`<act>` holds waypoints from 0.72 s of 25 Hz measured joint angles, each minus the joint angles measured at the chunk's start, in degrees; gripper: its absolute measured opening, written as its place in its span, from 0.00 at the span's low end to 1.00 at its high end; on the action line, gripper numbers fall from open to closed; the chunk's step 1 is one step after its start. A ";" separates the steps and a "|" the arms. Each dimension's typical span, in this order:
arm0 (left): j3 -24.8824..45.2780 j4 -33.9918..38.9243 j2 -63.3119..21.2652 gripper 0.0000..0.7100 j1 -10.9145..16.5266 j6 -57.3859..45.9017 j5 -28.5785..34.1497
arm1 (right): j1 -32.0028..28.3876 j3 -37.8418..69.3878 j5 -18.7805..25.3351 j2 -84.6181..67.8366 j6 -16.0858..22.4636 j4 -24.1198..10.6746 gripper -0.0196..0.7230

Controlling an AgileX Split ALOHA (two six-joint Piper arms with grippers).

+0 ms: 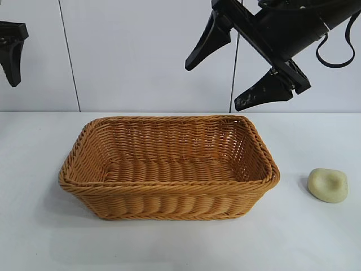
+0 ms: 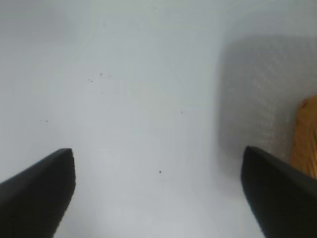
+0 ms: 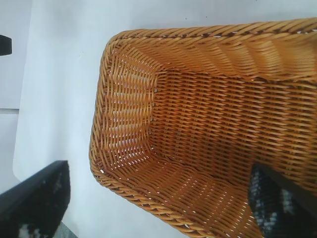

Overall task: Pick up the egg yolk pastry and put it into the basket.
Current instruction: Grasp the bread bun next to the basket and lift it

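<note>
- The large rectangular wicker basket (image 1: pixel 169 168), woven of orange-tan strands with sloping sides and a braided rim, stands in the middle of the white counter (image 1: pixel 169 248); nothing lies inside it.
- The egg yolk pastry (image 1: pixel 328 185), a small pale cream-yellow rounded lump with a shallow dent in its upper face, lies on the counter well to the right of the basket, apart from its rim and untouched by either arm.
- The right gripper (image 1: pixel 240 73), black, hangs high above the basket's far right corner, tilted downward toward the basket, its two fingers spread wide and holding nothing.
- In the right wrist view the basket's woven floor and walls (image 3: pixel 208 124) fill the space between those spread fingers (image 3: pixel 34 203).
- The left gripper (image 1: pixel 12 56) is at the upper left edge of the exterior view, high and clear of the basket.
- Its wrist view looks down on bare counter (image 2: pixel 148 99) between two widely parted dark fingers (image 2: pixel 39 193), empty, with a sliver of basket (image 2: pixel 307 134) at one edge.
</note>
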 joint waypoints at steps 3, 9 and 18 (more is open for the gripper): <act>0.07 -0.23 -0.06 0.91 0.00 0.26 0.14 | 0.00 0.00 0.00 0.00 0.00 0.00 0.96; 6.55 -0.23 -5.74 0.91 0.00 0.32 0.08 | 0.00 0.00 0.00 0.00 0.00 0.00 0.96; 27.65 -0.23 -28.90 0.91 0.00 1.28 0.14 | 0.00 0.00 0.00 0.00 0.00 0.00 0.96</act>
